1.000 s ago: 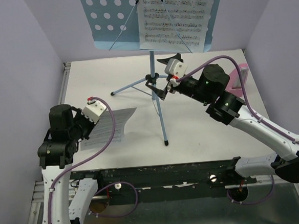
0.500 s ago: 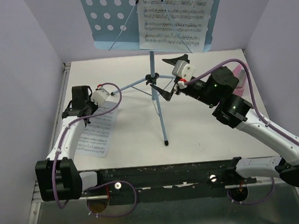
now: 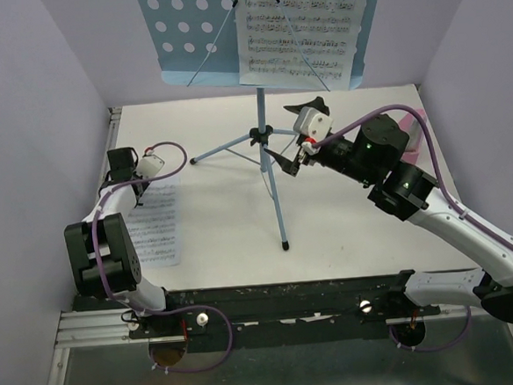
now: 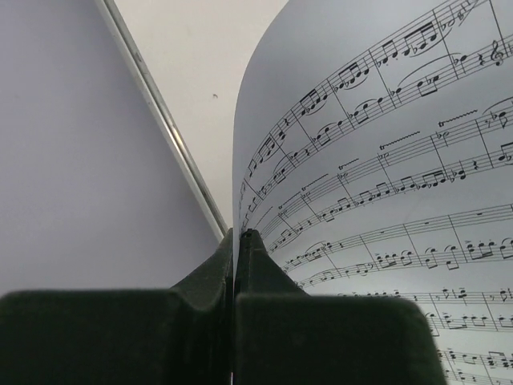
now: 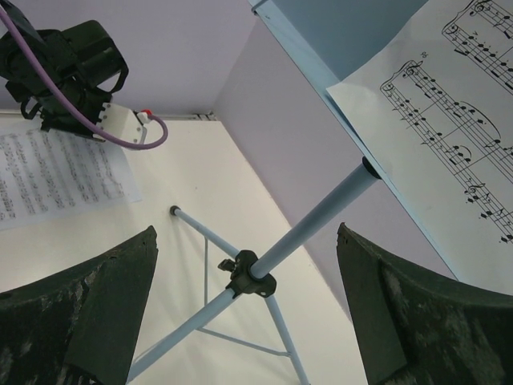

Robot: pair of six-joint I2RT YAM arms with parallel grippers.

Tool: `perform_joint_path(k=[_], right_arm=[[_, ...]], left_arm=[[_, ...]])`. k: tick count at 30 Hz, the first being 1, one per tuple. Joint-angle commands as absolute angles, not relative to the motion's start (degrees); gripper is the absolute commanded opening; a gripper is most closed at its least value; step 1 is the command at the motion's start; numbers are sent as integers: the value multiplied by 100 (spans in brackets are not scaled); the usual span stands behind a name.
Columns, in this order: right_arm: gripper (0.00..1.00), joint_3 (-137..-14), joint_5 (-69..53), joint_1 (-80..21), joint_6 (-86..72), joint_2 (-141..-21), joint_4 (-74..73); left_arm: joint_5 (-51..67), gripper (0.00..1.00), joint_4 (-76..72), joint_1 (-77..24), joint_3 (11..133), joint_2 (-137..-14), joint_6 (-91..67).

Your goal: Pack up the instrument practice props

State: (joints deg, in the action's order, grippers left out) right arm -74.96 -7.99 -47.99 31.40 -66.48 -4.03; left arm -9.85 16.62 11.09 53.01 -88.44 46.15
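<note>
- Left gripper (image 3: pixel 138 192) (image 4: pixel 236 238): far-left part of table (image 3: pixel 228 221), close to the left wall. Jaws together, clamped on the edge of the loose page (image 3: pixel 153 230) (image 4: pixel 385 160).
- Loose page: white, printed with music staves. Near end flat on the table along the left edge; far end pinched in the left gripper and curling up from between the fingers in the left wrist view.
- Stand (image 3: pixel 271 169) (image 5: pixel 321 216): light blue, upright at table centre. Three thin legs spread on the surface, one foot nearest the arms. Flat desk with punched holes at the top of the overhead view.
- Stand page (image 3: pixel 302 31) (image 5: pixel 457 120): white sheet music resting on the right half of the desk, under thin wire holders.
- Right gripper (image 3: pixel 277 129) (image 5: pixel 247 241): just right of the stand's pole, well above the leg collar. Jaws wide apart, holding nothing; pole and collar between the fingers in the right wrist view, contact not evident.
- Metronome (image 3: pixel 417 142): pink, at the far-right table edge, mostly hidden behind the right arm and its cable; shape not readable.
</note>
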Motion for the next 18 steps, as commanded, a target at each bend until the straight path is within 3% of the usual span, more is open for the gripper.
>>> perform_joint_path(k=[1,18], right_arm=[[100,-7734,-624,-4702,3191,-6706,-685],[100,-7813,-668,-4658,3208,-6741,-844]], left_arm=[[-844,0,1073,1239,5528,-9114,5018],[-861,0,1731,1274,6074,-9563,4404]])
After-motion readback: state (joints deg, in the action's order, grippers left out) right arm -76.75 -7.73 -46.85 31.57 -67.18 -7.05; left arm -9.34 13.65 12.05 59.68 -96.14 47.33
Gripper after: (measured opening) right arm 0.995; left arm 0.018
